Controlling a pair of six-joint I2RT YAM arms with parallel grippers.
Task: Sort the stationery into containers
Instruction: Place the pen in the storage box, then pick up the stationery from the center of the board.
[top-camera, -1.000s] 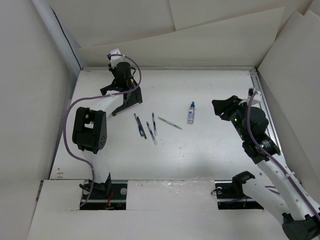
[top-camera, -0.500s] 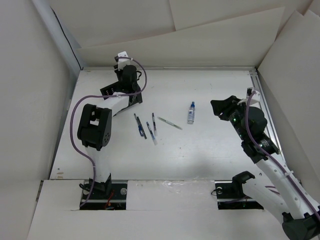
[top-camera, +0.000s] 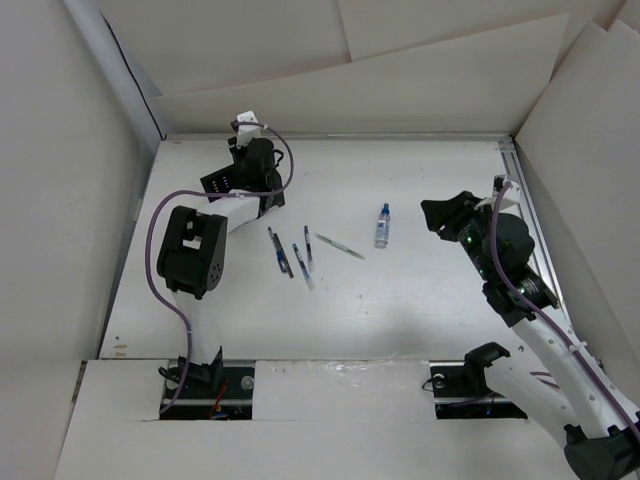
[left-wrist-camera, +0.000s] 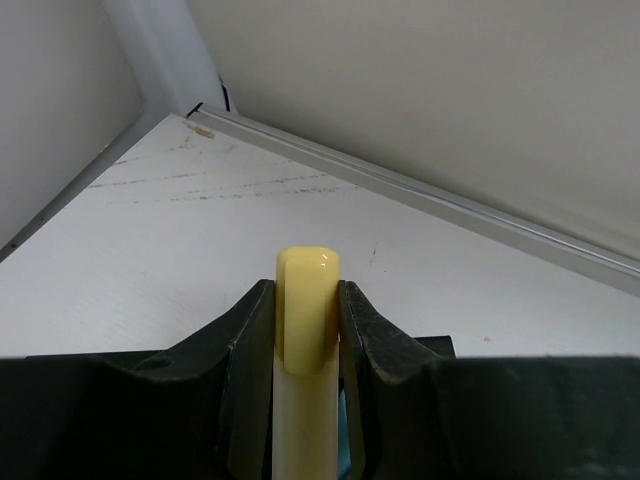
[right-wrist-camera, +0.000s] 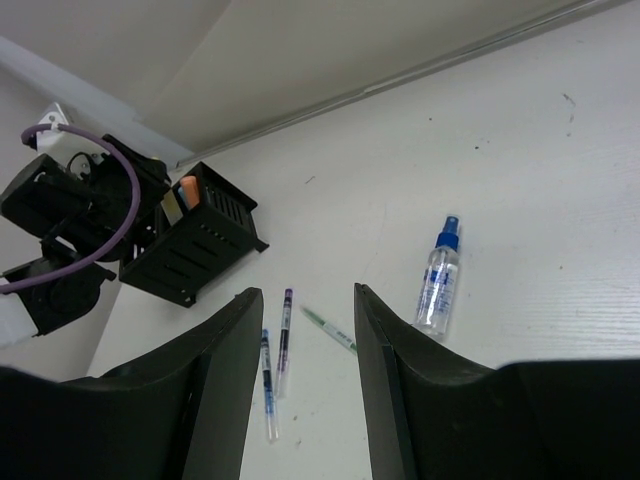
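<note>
Over the table (top-camera: 420, 300), left tool (left-wrist-camera: 306, 335) shifted right, gripping stick (left-wrist-camera: 306, 290).

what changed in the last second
The left gripper, shut on the yellowish stick, swung slightly right at the organiser box. The pens, the blue-capped bottle and the open right gripper stayed put.
</note>
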